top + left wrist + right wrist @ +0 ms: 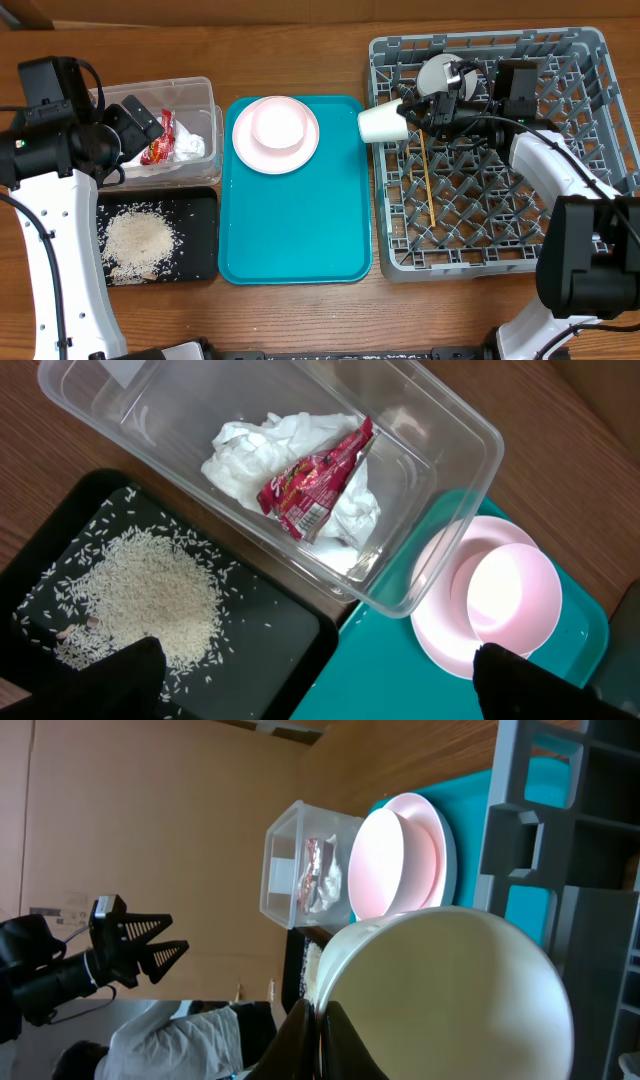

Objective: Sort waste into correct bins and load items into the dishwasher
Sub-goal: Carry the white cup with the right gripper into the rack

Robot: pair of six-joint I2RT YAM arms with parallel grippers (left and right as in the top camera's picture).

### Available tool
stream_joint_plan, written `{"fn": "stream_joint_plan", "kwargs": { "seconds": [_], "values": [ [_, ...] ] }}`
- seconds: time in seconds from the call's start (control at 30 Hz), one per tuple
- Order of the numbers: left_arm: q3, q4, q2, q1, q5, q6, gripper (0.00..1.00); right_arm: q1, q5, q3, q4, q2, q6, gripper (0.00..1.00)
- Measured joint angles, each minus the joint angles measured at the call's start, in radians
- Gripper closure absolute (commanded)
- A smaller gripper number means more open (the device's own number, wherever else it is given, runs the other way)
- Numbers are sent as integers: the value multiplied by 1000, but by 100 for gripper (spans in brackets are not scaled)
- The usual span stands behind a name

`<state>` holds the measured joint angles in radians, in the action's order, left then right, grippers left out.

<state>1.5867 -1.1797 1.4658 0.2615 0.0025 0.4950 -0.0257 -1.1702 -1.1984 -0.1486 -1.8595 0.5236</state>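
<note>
- Far left, the left fingers (130, 678) are spread wide and hold nothing, hanging above the clear tub (195, 100) and the black tray (200, 215); the crumpled napkin (250, 455) and red wrapper (315, 485) lie inside the tub, and the rice (140, 595) is heaped on the tray
- Risk here: a low sweep of this arm could catch the tub's rim and tip it, or scatter loose grains onto the tabletop (300, 320)
- Centre, on the teal tray (300, 230), a pink plate (305, 155) carries a pale bowl (277, 122), neither yet loaded; the bowl sits loose and could slide off if the plate is lifted tilted
- Right, the right fingers (312, 1038) are closed on the edge of the cream cup (383, 123), held on its side at the left wall of the grey rack (480, 45)
- The pinch takes only a thin edge, so the cup could twist or slip; released here, it may roll out over the wall rather than settle between pegs, or knock the chopsticks (428, 185) lying on the grid
</note>
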Motion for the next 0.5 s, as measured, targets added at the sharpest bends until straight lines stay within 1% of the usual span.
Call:
{"fn": "stream_joint_plan", "kwargs": {
  "seconds": [0.1, 0.2, 0.33, 0.5],
  "values": [
    [0, 0, 0, 0, 0, 0, 0, 0, 0, 1, -3, 0, -1, 90],
    [0, 0, 0, 0, 0, 0, 0, -2, 21, 3, -52, 0, -17, 89],
    [0, 0, 0, 0, 0, 0, 0, -8, 35, 3, -99, 0, -48, 89],
    [0, 0, 0, 0, 0, 0, 0, -24, 43, 3, -114, 0, -65, 90]
  ]
}}
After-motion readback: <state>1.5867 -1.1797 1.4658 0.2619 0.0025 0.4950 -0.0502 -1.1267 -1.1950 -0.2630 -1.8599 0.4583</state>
